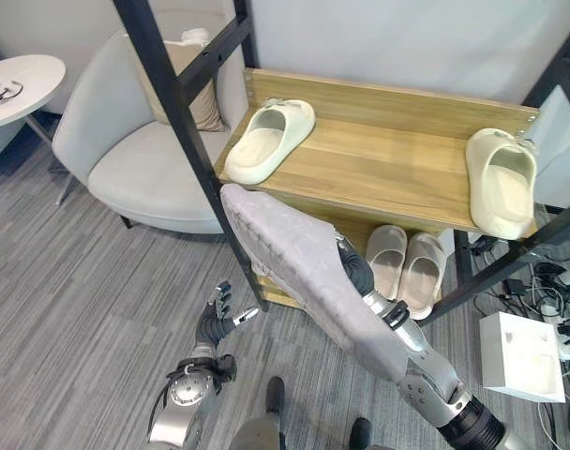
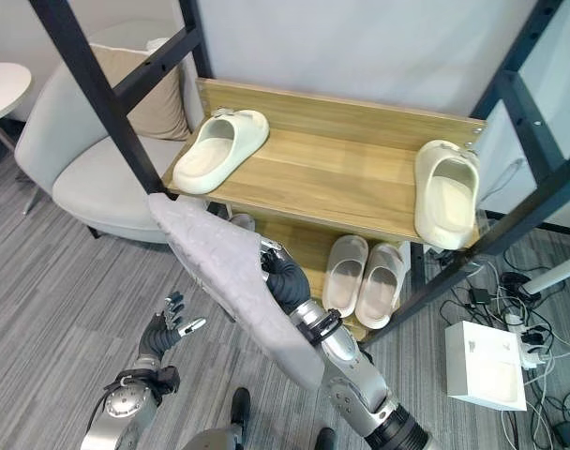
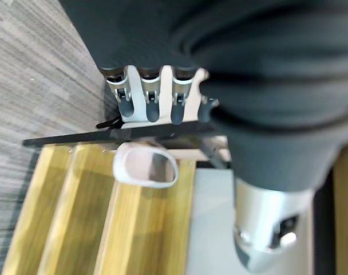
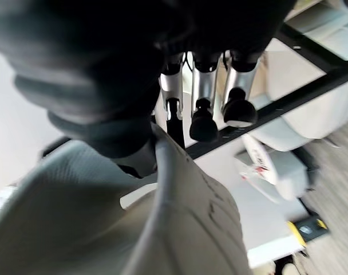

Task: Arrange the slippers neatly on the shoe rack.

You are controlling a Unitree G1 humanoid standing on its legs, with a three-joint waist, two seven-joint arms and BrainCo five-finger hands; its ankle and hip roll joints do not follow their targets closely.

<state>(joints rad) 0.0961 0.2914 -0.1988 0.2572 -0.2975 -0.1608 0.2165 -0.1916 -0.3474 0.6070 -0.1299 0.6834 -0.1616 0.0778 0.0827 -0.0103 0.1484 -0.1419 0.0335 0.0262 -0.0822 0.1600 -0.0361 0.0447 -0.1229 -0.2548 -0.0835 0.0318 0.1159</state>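
Shoe rack: two cream slippers on the top shelf above the right hand, a pair below, beside it. Right hand clasps a grey slipper; left hand open, empty.

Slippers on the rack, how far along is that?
Done: a pale pair sits together on the lower shelf. In hand: the right hand grips a grey slipper before the rack; left hand open, low. Left: shelve it, and pair the two cream slippers lying apart on top.
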